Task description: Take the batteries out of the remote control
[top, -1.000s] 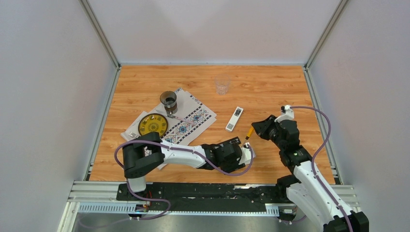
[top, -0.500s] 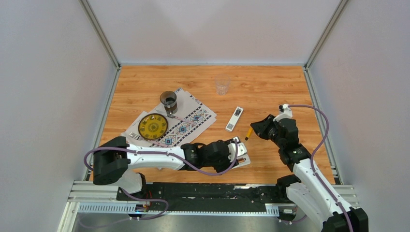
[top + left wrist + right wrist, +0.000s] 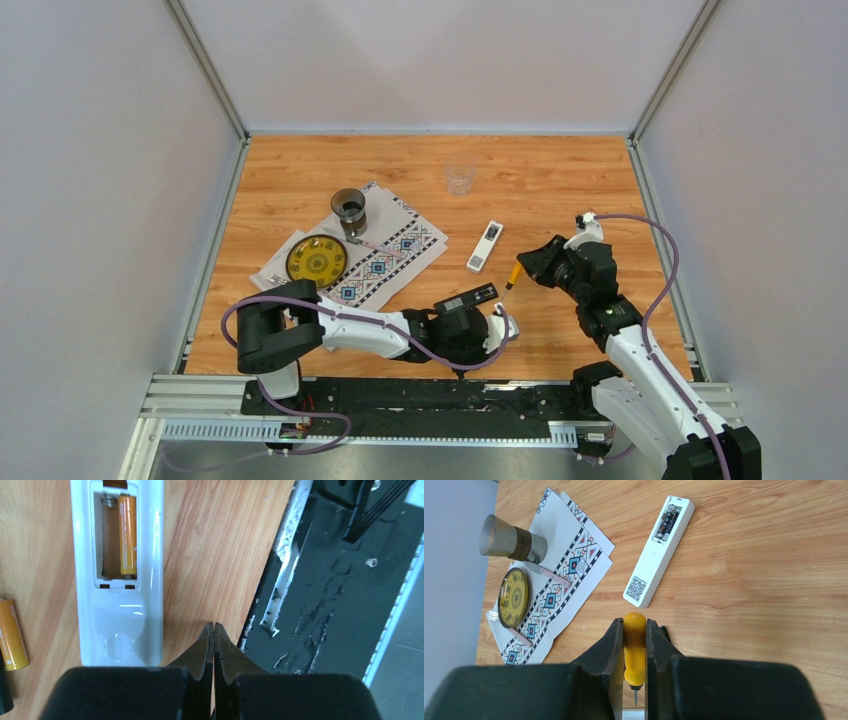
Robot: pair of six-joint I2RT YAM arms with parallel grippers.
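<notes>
While low beside the remote, left fingers together, arm outstretched.

Bare wood between remote and rail

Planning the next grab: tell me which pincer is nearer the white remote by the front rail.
Left. The left pincer, shut, sits right beside that remote; the right pincer, gripping the screwdriver, is farther off by the other remote.

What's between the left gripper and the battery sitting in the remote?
Left wrist view: only bare table wood and the remote shell's white side wall separate left gripper from battery.
</notes>
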